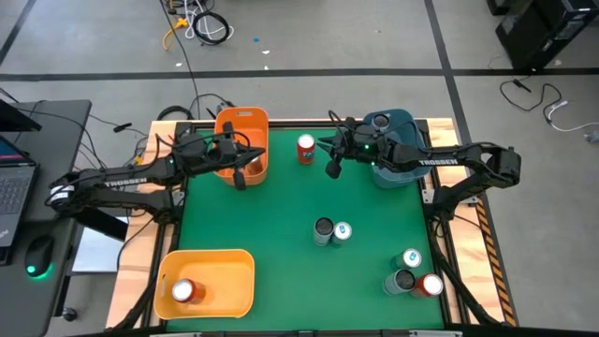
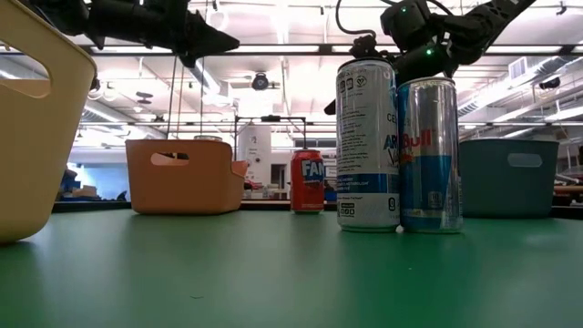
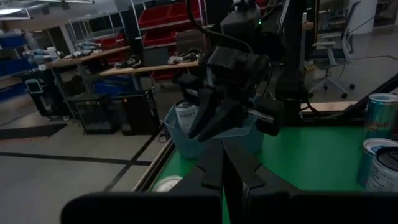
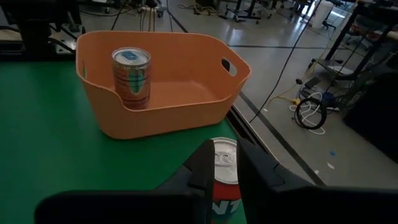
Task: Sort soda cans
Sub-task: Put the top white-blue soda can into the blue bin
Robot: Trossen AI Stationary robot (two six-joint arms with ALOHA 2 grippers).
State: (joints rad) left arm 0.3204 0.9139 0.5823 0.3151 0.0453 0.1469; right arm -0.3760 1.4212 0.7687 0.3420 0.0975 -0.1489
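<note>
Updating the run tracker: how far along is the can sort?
Done: three cans binned, one in the yellow bin, one in the orange bin, one in the blue bin.
In hand: right gripper is beside the red can, not touching it. Left gripper, jaws shut, waits at the orange bin.
Left: six cans on the table: that red can, a pair mid-table, and three by the right edge.

Green table (image 1: 281,234), orange bin (image 1: 241,142), blue bin (image 1: 393,154), yellow bin (image 1: 208,283), scattered soda cans (image 1: 332,231)
</note>
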